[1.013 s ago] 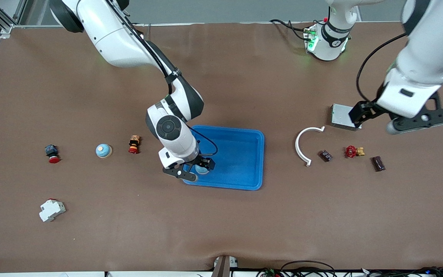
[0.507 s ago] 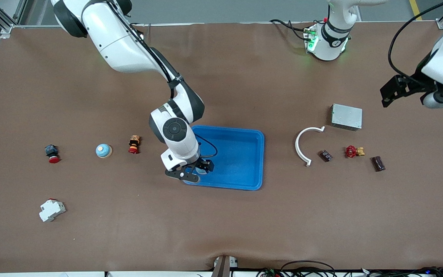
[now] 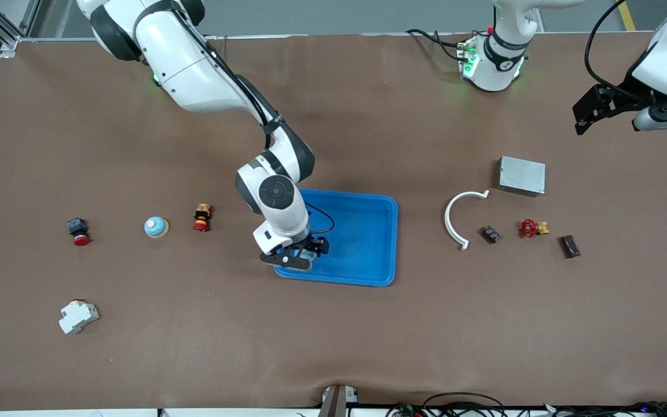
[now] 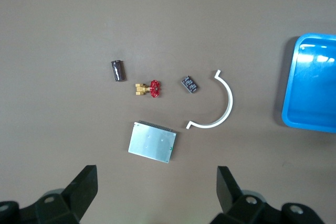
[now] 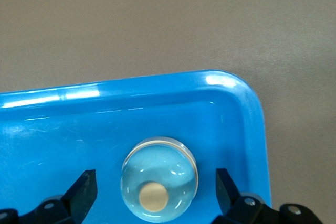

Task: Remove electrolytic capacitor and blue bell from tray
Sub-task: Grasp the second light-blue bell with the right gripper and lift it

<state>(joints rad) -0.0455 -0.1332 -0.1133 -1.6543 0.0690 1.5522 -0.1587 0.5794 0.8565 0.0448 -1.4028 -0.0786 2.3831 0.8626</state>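
A pale blue bell [image 5: 159, 179] with a tan button sits in the blue tray [image 3: 362, 231], in the corner nearest the front camera and the right arm's end. My right gripper [image 5: 155, 187] hangs over it [image 3: 297, 255], open, one finger on each side with a gap to the bell. The capacitor [image 3: 569, 246], a dark brown cylinder, lies on the table toward the left arm's end; it also shows in the left wrist view [image 4: 118, 70]. My left gripper [image 3: 589, 114] is held high over that end of the table, open and empty [image 4: 156, 177].
A second blue bell [image 3: 156, 226] stands on the table between a red push button [image 3: 79, 230] and an orange-red part [image 3: 201, 216]. A white breaker [image 3: 77, 316] lies nearer the camera. By the capacitor are a red valve [image 3: 530, 227], black chip [image 3: 489, 234], white arc [image 3: 455, 220] and metal box [image 3: 521, 175].
The left arm has lifted away from over the metal box toward its end of the table. The right gripper has shifted slightly along the tray's corner, staying open over the bell.
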